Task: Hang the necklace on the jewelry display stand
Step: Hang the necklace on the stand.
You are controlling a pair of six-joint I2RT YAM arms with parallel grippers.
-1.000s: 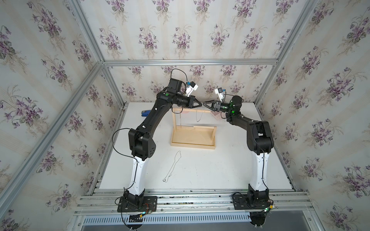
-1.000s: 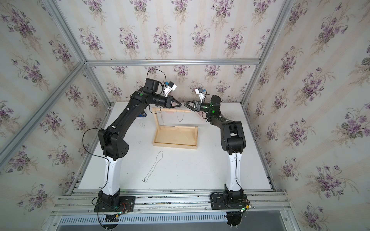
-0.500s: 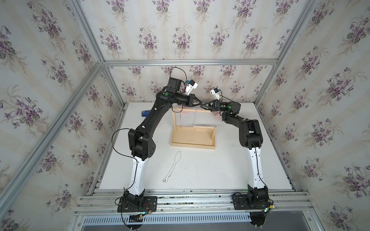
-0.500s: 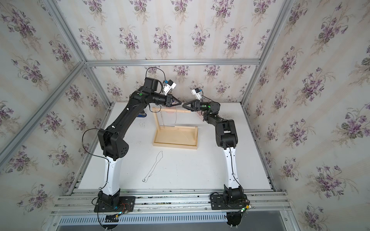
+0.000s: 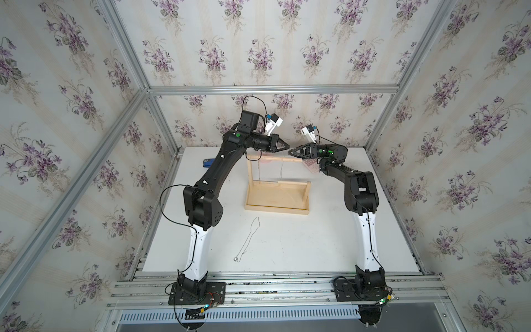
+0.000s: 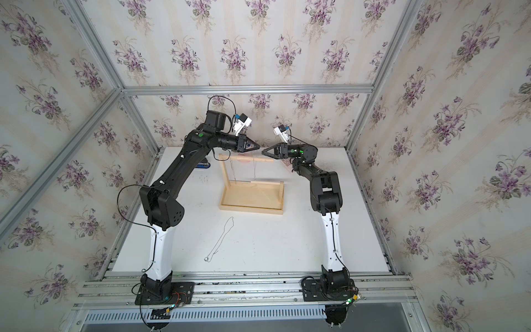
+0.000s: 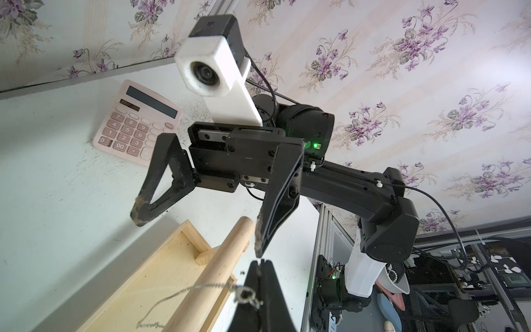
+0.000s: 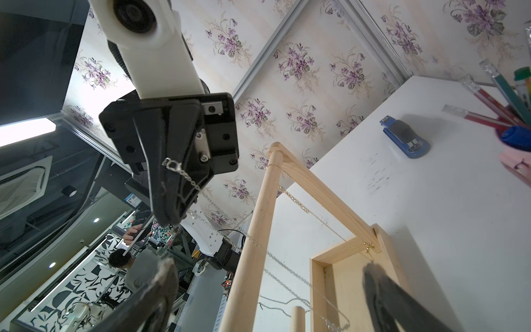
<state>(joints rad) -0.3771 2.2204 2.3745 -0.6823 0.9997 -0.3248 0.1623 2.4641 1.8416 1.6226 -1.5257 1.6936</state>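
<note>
Your thin silver chain necklace (image 7: 201, 287) is pinched at its clasp end by the left gripper (image 7: 260, 263), whose fingers are clenched tight on the links. From there the chain runs across the thin round wooden crossbar (image 7: 218, 276) and drops on the far side toward the tray. The right wrist view shows the same thing: the clasp (image 8: 172, 165) lies against the left gripper's black finger and the silver links cross the bar lower down. The jewelry display stand (image 5: 277, 198), a light unpainted wooden frame with a shallow tray base and one tall upright, stands toward the back middle of the white tabletop (image 5: 316, 244). You see it in both top views, and the two grippers meet nose to nose above its crossbar. A fine gold chain (image 8: 301, 204) already hangs near the bar's far end, by the upright. Your right gripper (image 7: 198, 232) is spread wide and grips nothing. One fingertip (image 7: 258, 244) sits just beside the free end of the bar. In front of the stand a second, loose chain (image 5: 248, 238) lies stretched out on the tabletop, well apart from both arms. A pink calculator (image 7: 138, 120) lies behind the right gripper, and a blue stapler (image 8: 405, 135) sits near the back left corner.
</note>
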